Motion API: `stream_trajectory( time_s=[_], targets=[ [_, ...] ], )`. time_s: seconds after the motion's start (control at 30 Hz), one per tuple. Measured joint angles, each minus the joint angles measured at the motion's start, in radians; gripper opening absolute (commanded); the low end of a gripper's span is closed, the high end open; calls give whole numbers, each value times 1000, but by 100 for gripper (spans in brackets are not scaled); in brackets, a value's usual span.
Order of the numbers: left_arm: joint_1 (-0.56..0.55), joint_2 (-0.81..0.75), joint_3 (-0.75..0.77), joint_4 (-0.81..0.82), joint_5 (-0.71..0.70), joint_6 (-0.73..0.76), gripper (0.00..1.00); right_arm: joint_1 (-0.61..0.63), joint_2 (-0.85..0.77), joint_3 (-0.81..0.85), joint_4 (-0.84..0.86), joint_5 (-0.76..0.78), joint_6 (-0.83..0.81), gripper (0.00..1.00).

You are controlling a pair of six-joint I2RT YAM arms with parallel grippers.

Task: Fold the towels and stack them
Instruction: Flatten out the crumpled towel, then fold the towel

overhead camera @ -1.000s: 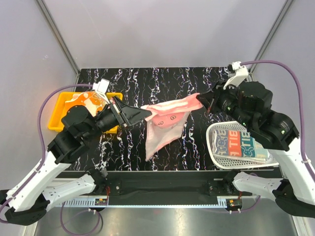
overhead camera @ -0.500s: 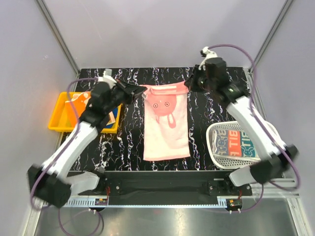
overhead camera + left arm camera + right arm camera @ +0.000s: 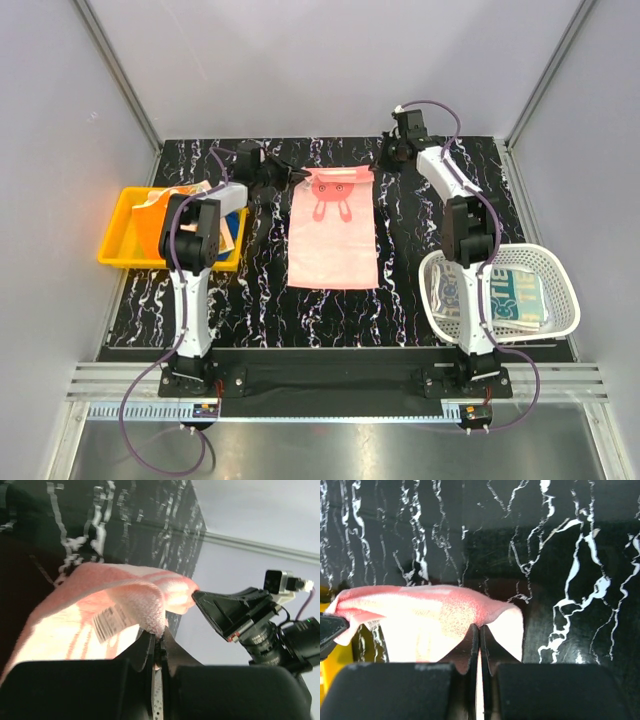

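Pink towel (image 3: pixel 332 238) now spread flat, farther back.

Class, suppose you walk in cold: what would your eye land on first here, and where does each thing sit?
The pink towel lies spread out in the middle of the black marbled table, its far corners pinched in the shut jaws of the left arm and the right arm. A yellow tray sits at the left edge, and a white mesh basket holding printed towels at the near right.

towel (image 3: pixel 332 232): pink, darker pink cartoon marks
table (image 3: pixel 400 270): black, white marble veins
tray (image 3: pixel 120 238): yellow
basket (image 3: pixel 562 278): white mesh
basket cloth (image 3: pixel 510 295): teal, white print
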Motion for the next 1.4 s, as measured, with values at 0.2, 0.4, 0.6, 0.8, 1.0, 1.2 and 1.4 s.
stream_trajectory(
  time_s=[0.2, 0.4, 0.6, 0.8, 1.0, 1.2, 1.4],
  targets=[
    [0, -60, -47, 6, 29, 16, 11, 0, -74, -126, 28, -34, 9, 0],
    [0, -188, -256, 7, 41, 38, 15, 5, -202, -427, 82, -64, 40, 0],
    [-2, -253, -414, -41, 38, 93, 29, 36, -290, -627, 110, -64, 58, 0],
    [-9, -307, -512, -95, 26, 162, 43, 64, -350, -736, 137, -61, 70, 17],
    [-22, -330, -514, -184, -21, 257, 40, 66, -381, -795, 161, -27, 77, 26],
    [-44, -330, -470, -328, -116, 359, 39, 69, -393, -808, 169, 0, 76, 29],
    [-64, -330, -400, -414, -216, 438, 39, 87, -407, -826, 171, 35, 76, 33]
  ],
)
